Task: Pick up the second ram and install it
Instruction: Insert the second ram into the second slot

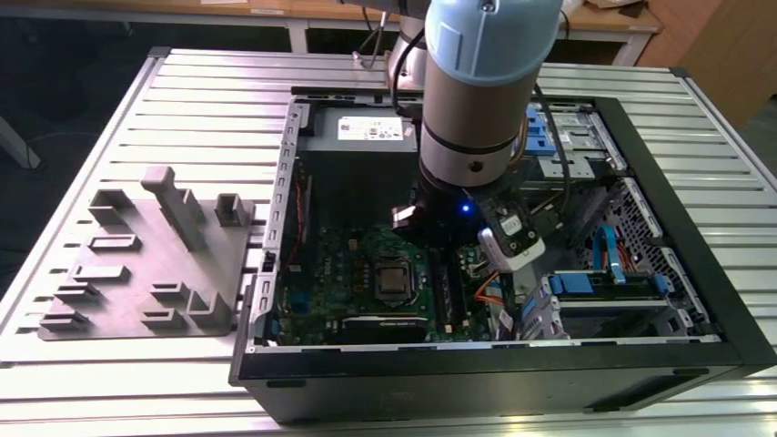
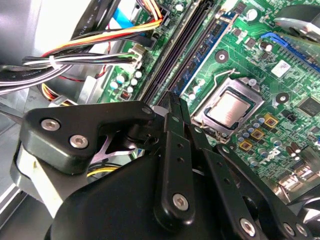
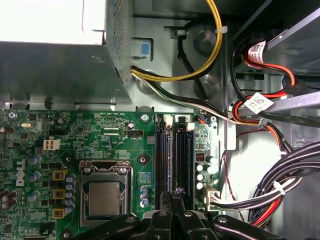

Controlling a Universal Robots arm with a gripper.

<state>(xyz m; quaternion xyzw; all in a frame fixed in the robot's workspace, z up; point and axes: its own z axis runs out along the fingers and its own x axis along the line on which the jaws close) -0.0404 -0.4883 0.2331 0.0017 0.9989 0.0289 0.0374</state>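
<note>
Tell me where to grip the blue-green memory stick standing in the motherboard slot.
Pinch the memory stick at its top edge, mid-length, coming straight down, one finger on each flat face. It stands on edge with a black slot close beside, so likely only that upper strip is free.

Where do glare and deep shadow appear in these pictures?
First wrist view: the grey metal power supply box is washed out white; second wrist view: the square silver processor lid glints; exterior view: the black computer case is shadowed inside.

Tray [image 1: 116, 296] lies on table [image 1: 218, 91], exterior view's left of case [image 1: 486, 382]; hand [image 3: 175, 194] above motherboard [image 3: 120, 147].
</note>
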